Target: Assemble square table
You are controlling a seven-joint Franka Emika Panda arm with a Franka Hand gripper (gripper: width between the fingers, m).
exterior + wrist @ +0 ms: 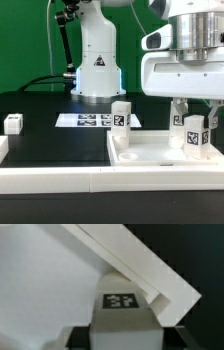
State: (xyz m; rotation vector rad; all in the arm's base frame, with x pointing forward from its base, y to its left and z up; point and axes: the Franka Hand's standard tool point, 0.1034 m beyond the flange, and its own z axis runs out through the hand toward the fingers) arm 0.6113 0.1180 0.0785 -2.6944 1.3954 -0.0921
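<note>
In the exterior view, my end effector hangs down at the exterior view's right, over the square table top, which lies flat on the dark surface with its raised rim up. My two fingers are closed partway on a small white leg, one on each side of it. The leg stands upright with its tag facing the camera, low inside the top; I cannot tell whether its foot touches the floor of the top. A second leg stands upright at the top's far corner on the exterior view's left; whether it is inside the rim or just behind it I cannot tell. A third leg sits well apart at the exterior view's left edge. The marker board lies flat behind the top.

In the wrist view, the held leg fills the gap between my dark fingers, its tag plain to see. Its far end sits close against the corner of the top's rim
</note>
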